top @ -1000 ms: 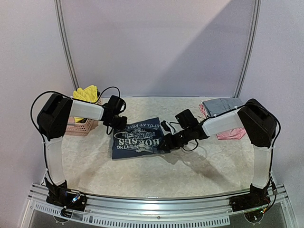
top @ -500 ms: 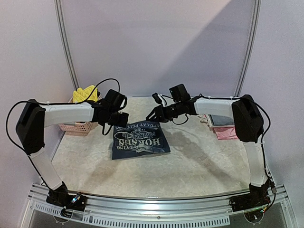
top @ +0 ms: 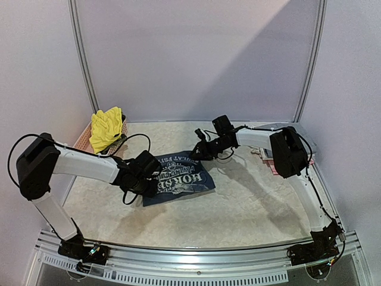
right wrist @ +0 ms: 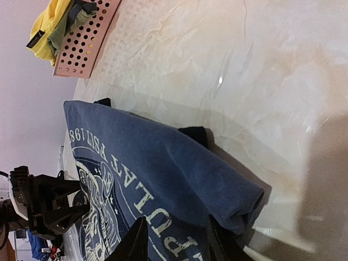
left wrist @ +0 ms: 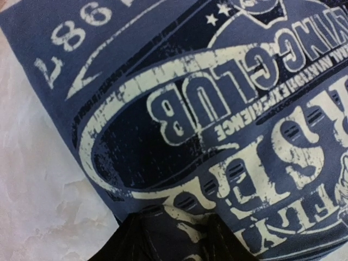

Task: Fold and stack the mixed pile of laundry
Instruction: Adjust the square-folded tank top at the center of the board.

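Navy cloth top [top: 181, 182], cracked cream print, marbled tabletop [top: 250, 202]

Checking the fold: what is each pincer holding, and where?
Unclear. The left pincer sits at the left edge of the shirt, the right pincer straddles its far folded edge; no clamp shows.

We see the navy blue top [top: 178, 177] lying flat on the table [top: 250, 208], print upward. The left gripper [top: 153, 180] sits low at the top's left edge and the right gripper [top: 199, 151] at its far right corner, though we cannot make out from up here how wide either stands. Left of the top and farther back, a yellow garment [top: 106, 128] is heaped over a pink basket [top: 82, 140], and right of the top a sliver of folded pinkish cloth [top: 266, 156] shows beside the right arm.
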`<state>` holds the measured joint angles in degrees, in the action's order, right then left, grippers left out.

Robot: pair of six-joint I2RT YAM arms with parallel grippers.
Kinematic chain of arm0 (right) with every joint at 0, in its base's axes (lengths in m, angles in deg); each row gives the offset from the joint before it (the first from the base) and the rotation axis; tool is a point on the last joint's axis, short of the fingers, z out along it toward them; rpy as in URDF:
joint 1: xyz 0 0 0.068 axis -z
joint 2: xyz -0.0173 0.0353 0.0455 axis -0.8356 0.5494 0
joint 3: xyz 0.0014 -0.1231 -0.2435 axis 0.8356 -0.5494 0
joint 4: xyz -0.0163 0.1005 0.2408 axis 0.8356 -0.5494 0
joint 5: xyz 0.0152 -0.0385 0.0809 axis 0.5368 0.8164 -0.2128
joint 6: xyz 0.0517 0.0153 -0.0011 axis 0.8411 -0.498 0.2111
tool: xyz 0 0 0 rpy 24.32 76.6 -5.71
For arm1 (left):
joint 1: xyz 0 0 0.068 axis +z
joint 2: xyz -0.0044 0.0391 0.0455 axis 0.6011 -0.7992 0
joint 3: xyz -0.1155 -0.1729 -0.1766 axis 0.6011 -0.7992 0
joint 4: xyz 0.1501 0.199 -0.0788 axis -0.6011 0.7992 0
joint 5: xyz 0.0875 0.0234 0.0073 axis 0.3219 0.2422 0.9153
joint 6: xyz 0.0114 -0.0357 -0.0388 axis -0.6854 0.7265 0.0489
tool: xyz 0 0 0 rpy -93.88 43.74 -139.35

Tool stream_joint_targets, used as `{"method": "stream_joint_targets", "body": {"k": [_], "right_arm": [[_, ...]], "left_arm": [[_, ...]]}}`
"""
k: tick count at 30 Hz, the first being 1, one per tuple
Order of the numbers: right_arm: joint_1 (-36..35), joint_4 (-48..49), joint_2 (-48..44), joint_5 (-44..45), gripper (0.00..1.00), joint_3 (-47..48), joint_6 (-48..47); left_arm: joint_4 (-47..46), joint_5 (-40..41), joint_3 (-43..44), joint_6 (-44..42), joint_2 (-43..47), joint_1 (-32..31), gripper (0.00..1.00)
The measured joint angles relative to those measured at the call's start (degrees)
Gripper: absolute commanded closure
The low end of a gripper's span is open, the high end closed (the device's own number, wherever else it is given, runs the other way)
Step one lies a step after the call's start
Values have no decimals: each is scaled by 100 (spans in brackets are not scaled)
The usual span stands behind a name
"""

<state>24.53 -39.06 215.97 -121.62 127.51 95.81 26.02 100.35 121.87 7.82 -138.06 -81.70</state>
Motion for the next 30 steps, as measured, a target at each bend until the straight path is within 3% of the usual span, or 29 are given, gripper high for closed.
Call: {"method": "stream_joint_targets", "body": {"k": [10, 13, 15, 17, 21, 25, 30], "right_arm": [[127, 153, -50, -2, 63, -190, 76], [133, 396, -472, 142, 63, -962, 149], [133, 485, -787, 302, 60, -1421, 184], [127, 498, -1169, 492, 55, -1930, 210], [94, 444, -1779, 789, 41, -2533, 177], [68, 413, -2645, 1202, 3, -3064, 101], [92, 804, -4009, 1897, 1, -4308, 87]], "left_arm": [[-127, 525, -540, 566, 409, -166, 56], [332, 868, -393, 531, 503, -212, 51], [708, 1091, -214, 444, 555, -289, 40], [1084, 1362, 98, 319, 584, -444, 29], [1449, 1832, 815, -109, 590, -918, 20], [1412, 2267, 1587, -907, 457, -1593, 18], [1147, 2444, 2323, -2103, -400, -2175, 18]]}}
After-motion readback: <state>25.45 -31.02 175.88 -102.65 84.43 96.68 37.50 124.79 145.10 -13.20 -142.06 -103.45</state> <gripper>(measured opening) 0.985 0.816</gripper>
